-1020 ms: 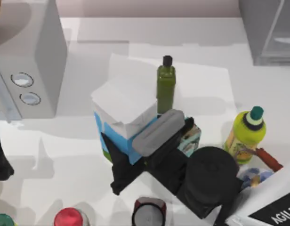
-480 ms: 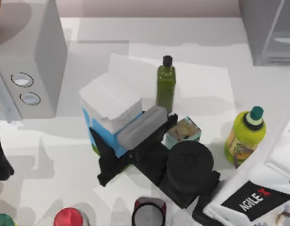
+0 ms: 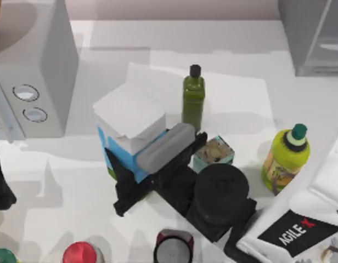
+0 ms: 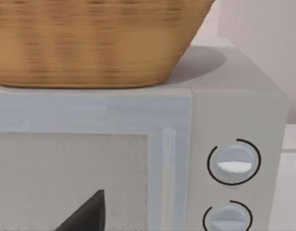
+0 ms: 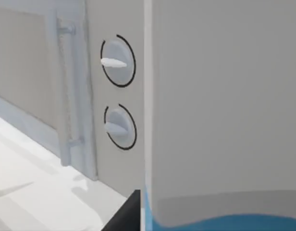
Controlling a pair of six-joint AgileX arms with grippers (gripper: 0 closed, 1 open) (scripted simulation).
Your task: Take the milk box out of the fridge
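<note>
The milk box (image 3: 128, 116), white folded top over blue sides, is at the middle of the table, upright. My right gripper (image 3: 135, 164) is shut on it from the front right, dark fingers against its blue sides. In the right wrist view the milk box (image 5: 225, 120) looms close, with one dark fingertip (image 5: 126, 216) beside it. The grey fridge (image 3: 311, 33) stands at the back right corner, well away from the box. My left arm (image 3: 0, 183) is parked at the left edge.
A white microwave (image 3: 43, 71) with two dials stands at the left, a wicker basket (image 4: 90, 43) on top. A dark green bottle (image 3: 193, 98), a small teal box (image 3: 214, 153) and a yellow-green bottle (image 3: 287, 156) stand near the milk box. Capped bottles (image 3: 81, 253) line the front edge.
The right gripper carried the milk box leftward, away from the teal box and the yellow-green bottle. Over the last half second it has barely moved.
</note>
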